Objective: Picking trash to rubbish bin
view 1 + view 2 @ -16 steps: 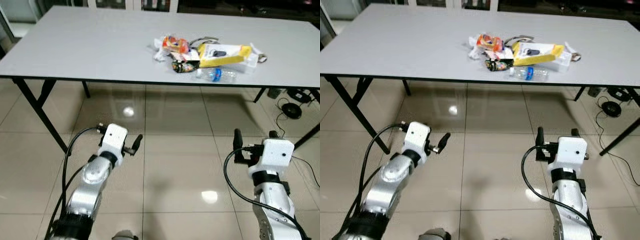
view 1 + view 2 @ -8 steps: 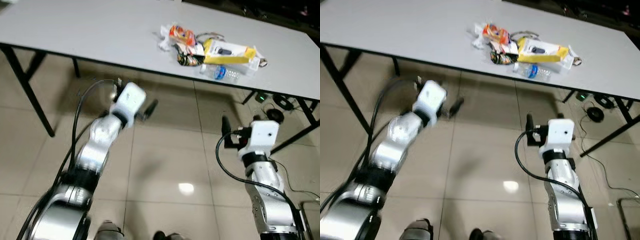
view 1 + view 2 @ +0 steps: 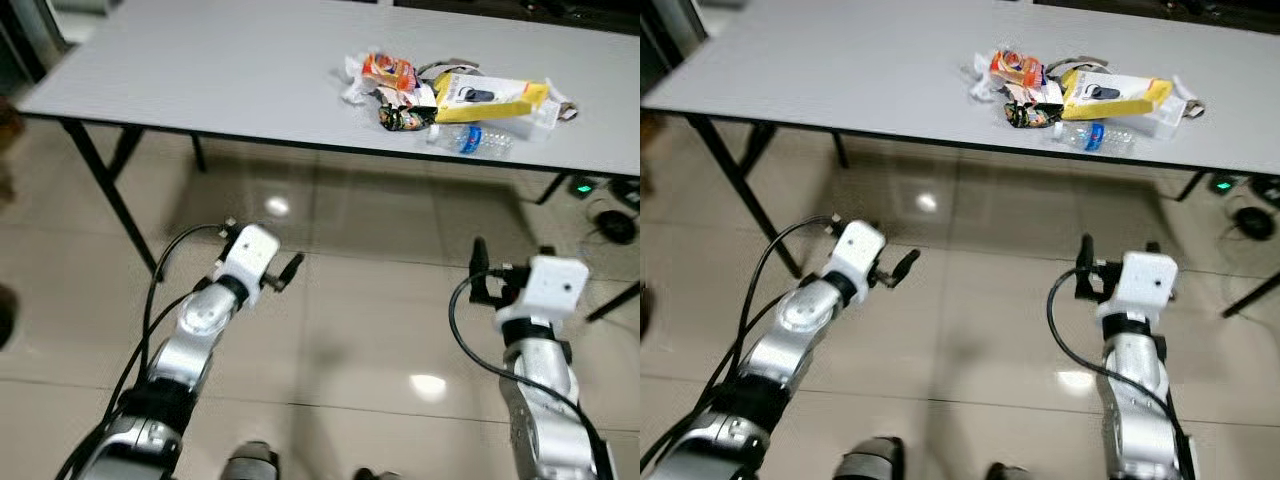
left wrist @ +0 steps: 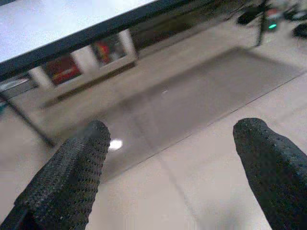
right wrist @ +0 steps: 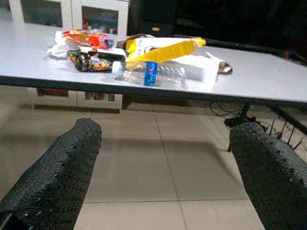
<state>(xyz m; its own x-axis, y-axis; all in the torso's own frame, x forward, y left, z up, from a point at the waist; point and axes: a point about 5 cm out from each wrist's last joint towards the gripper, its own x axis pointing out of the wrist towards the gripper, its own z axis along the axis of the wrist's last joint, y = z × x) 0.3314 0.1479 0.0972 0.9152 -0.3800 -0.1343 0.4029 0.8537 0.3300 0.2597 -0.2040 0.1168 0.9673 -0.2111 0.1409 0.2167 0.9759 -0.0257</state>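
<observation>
I am holding the left gripper [image 4: 168, 177] at about table height over the floor tiles, jaws wide apart, carrying nothing. The trash pile [image 3: 455, 95] is lying on the grey table [image 3: 200, 70], ahead and rightward. The right gripper [image 5: 165, 175] is facing it, jaws spread, empty; I am planning to step closer, then raise it above the table edge.

Your head cameras look down from above at the worktop [image 3: 200, 70] and tiled floor [image 3: 380, 300], nearly overlapping. Each wrist camera sits lower, peering along its claw toward that same worktop's edge.
</observation>
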